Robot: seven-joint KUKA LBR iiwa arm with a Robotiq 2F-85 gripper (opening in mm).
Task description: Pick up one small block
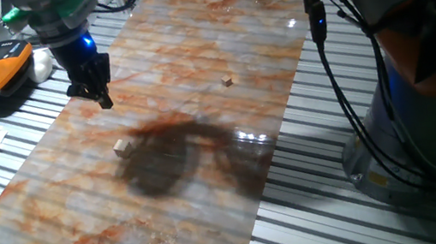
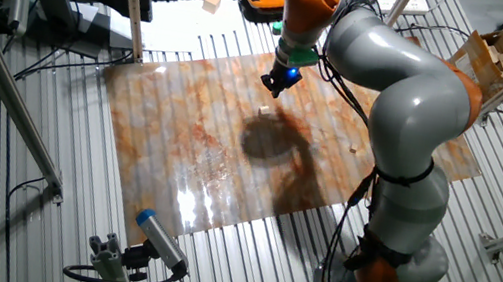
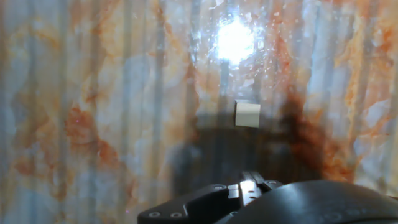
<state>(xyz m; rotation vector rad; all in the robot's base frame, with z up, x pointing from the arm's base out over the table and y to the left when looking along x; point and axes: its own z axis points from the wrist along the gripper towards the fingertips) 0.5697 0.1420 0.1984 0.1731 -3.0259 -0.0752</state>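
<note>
The hand view cuts off nearly all of the black two-finger gripper (image 3: pixel 252 186): only its dark housing and a bit of metal show along the bottom edge, and the fingertips cannot be made out. In one fixed view the gripper (image 1: pixel 101 94) is a dark mass under a blue light, the fingers close together and nothing between them, though whether they are fully clenched cannot be told. In the other fixed view the gripper (image 2: pixel 274 83) is empty too.

The small pale tan wooden cube (image 1: pixel 123 147) lies alone on the rust-and-grey marbled sheet (image 1: pixel 191 57) at the edge of a dark shadow, apart from the gripper, which hangs above the sheet to one side of it. In the hand view the cube (image 3: pixel 247 114) sits ahead of the housing, below a bright glare spot. A much tinier brownish cube (image 1: pixel 227 79) lies well apart.
</note>
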